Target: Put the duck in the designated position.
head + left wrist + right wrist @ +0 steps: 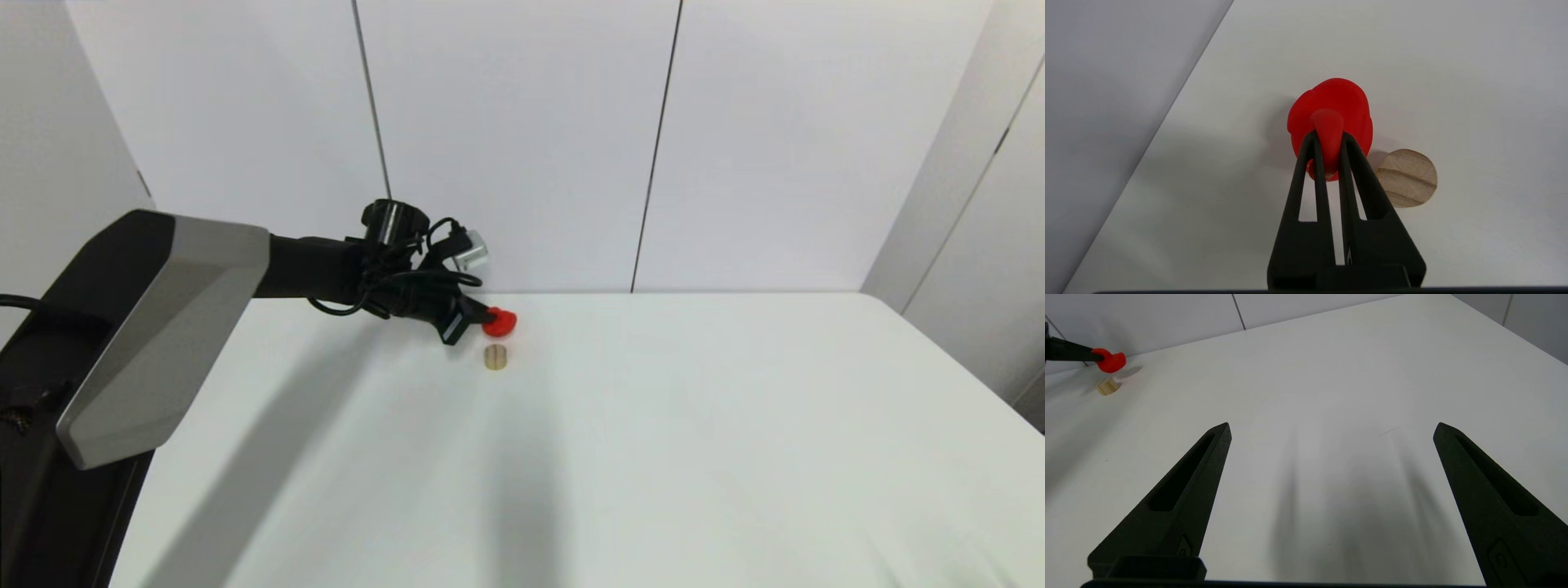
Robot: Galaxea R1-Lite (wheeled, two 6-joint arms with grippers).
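Duck: red toy, hanging off table in left gripper, fingers clamped on its thin part. Sitting just beside tan cylinder, not yet over it. Pickup done; placing remaining. Right gripper: idling well apart, fingers wide.

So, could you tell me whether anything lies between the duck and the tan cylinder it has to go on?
Nothing visible does. The left gripper holds the duck just beside and above the tan cylinder, with only bare table between them. The right gripper hangs open, far off.
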